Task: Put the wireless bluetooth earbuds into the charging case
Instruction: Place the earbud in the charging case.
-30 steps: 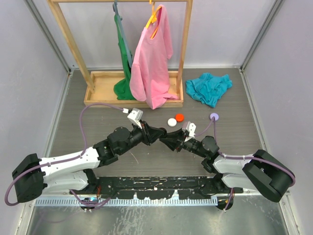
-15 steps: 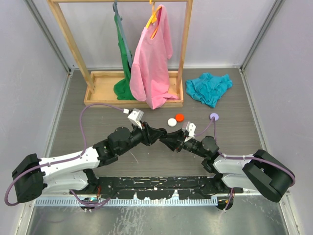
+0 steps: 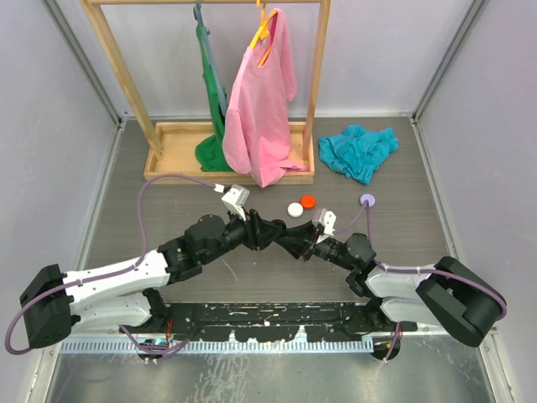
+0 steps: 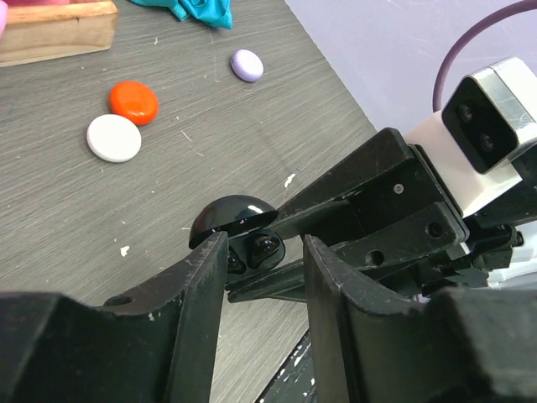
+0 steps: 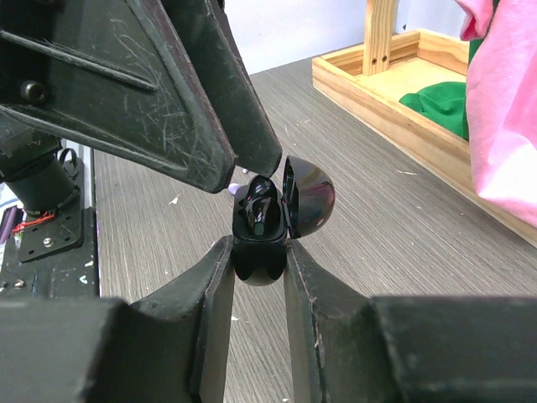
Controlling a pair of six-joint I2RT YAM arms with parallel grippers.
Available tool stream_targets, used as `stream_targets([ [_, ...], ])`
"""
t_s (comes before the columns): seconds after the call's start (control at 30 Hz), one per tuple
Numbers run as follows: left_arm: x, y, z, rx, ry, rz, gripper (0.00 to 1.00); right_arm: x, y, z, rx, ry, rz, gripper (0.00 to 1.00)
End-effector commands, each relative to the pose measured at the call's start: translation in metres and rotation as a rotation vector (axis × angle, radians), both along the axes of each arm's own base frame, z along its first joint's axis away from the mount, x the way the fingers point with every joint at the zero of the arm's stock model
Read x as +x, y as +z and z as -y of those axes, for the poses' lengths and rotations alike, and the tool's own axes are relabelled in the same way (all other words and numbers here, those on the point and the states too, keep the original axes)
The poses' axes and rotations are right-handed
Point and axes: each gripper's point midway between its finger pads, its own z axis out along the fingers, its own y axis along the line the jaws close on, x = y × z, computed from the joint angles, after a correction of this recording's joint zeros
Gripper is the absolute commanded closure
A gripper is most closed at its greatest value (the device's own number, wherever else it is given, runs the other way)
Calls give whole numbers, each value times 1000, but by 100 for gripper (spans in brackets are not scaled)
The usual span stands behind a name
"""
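My right gripper (image 5: 258,248) is shut on a glossy black charging case (image 5: 258,269), held upright above the table. The lid (image 5: 307,198) is swung open to the back. Black earbuds (image 5: 263,211) sit down in the case's wells; from the left wrist view two glossy buds (image 4: 265,245) show under the raised lid (image 4: 230,215). My left gripper (image 4: 263,252) is open just in front of the case, nothing between its fingers. From above, the left gripper (image 3: 270,232) and right gripper (image 3: 288,241) meet tip to tip, and the case is hidden between them.
A red disc (image 3: 308,201), a white disc (image 3: 294,210) and a lilac disc (image 3: 367,200) lie just beyond the grippers. Behind stands a wooden rack (image 3: 168,159) with a pink shirt (image 3: 260,109) and a green garment. A teal cloth (image 3: 358,151) lies back right.
My left gripper's jaws have opened and the arm has edged slightly right toward the case. The right gripper has kept still, holding the case.
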Motion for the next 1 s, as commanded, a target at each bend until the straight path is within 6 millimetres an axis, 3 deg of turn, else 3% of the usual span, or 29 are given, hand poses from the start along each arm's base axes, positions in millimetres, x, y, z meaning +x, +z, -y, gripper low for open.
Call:
stream_targets([
  [0.0, -4, 33, 5, -56, -32, 43, 55, 0, 29, 1, 75, -2, 79, 99],
  [0.23, -6, 57, -29, 1, 23, 121, 33, -5, 32, -2, 75, 32, 90, 99],
  [0.43, -15, 60, -47, 72, -43, 108, 20, -15, 40, -10, 65, 112, 116, 99],
  [0.8, -23, 63, -37, -71, -299, -68, 14, -27, 54, -23, 58, 228, 133, 99],
  [0.97, -22, 59, -31, -89, -336, -94, 14, -27, 59, -26, 58, 247, 129, 99],
])
